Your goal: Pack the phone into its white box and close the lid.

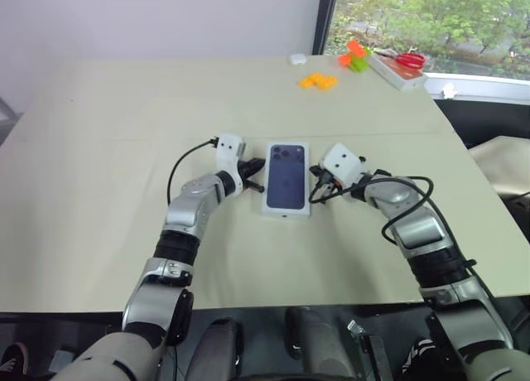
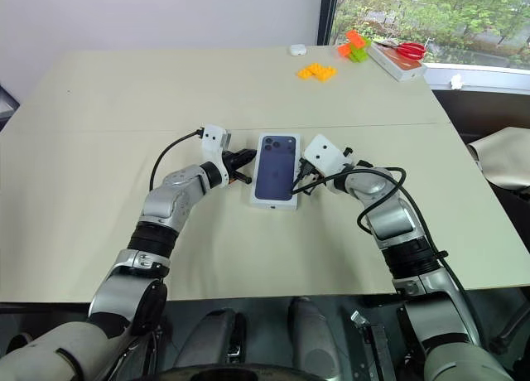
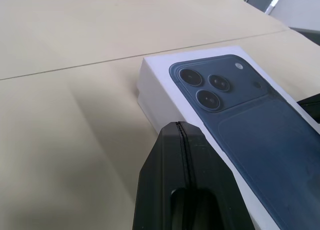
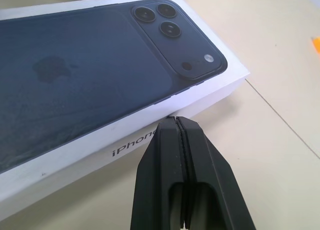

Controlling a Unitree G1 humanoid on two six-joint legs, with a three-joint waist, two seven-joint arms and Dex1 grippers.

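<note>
With both arms reaching in over the near edge of the table (image 1: 99, 190), the robot brackets the lid (image 1: 286, 177) from either side, and that looks like a squeeze or a squaring-up rather than a pick. The left gripper (image 1: 252, 171) has its two black fingers pressed together, holding nothing, the tips right at the lid's left long wall; the left wrist view shows the shut fingers (image 3: 182, 155) up against the white side just below the printed camera cluster. The right gripper (image 1: 316, 185) is likewise closed and empty, its tips at the lid's right wall, where lettering runs along the white cardboard. The lid lies flat, printed phone picture upward, white rim showing all round, so I'd judge it is already seated over the white box and the phone is inside, though neither can be seen beneath it. Closed fingers make blunt pushers, which suits nudging or pressing the cover home. Farther back, well apart from the work, sit yellow blocks (image 1: 318, 81), orange and green blocks (image 1: 354, 56) and red-handled scissors (image 1: 407, 60) near the window.
</note>
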